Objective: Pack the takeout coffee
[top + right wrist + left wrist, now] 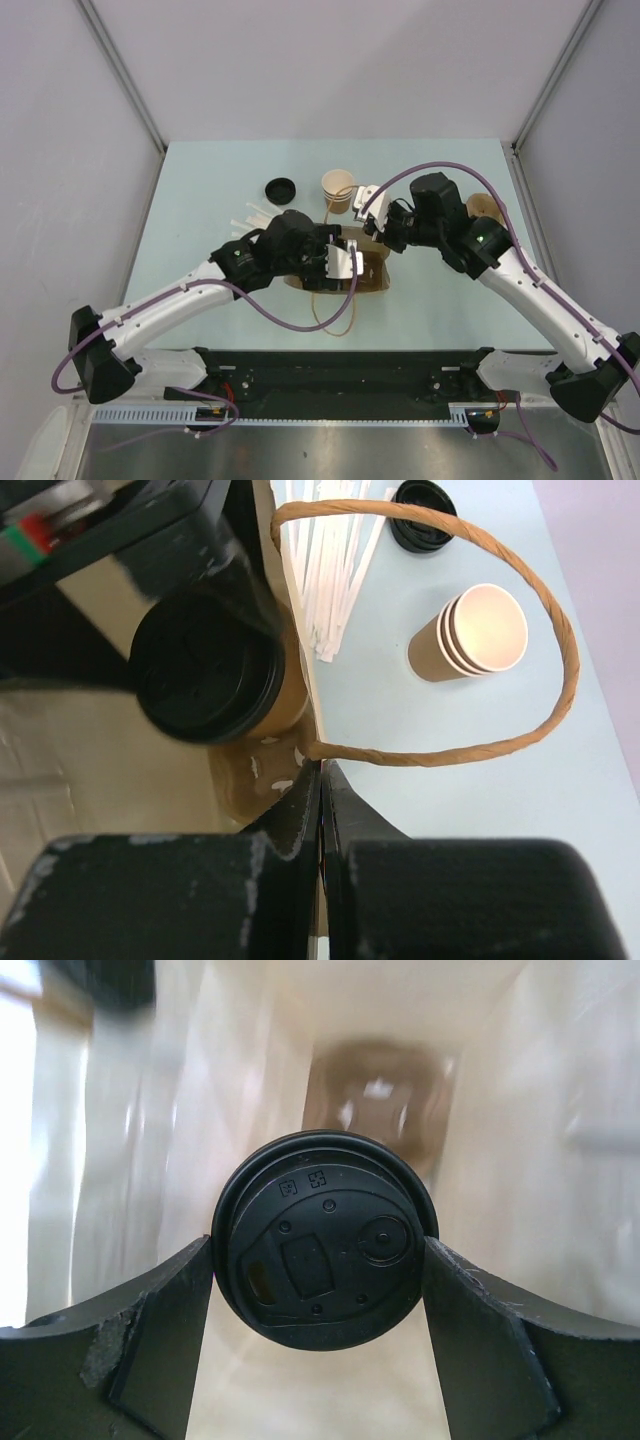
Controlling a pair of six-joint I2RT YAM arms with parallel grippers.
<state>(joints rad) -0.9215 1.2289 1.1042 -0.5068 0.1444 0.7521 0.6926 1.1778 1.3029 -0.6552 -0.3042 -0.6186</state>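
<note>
Takeout coffee (325,1240) hangs pinched in the left hand (318,1265) inside the paper bag (520,1110), whose rim the right hand (320,780) pinches.

Overhead: bright, even, diffuse light. Only faint soft shadows under my arms on the table (200,190). Dull sheen on the steel strip (320,450) nearest the camera.
Left wrist: paper bag (520,1110) walls washed out, blown white at far left, smeared with blur; takeout coffee (322,1252) lid sharp.
Right wrist: my right hand (320,775) looms dark and defocused; cup stack (470,635) crisp.
</note>
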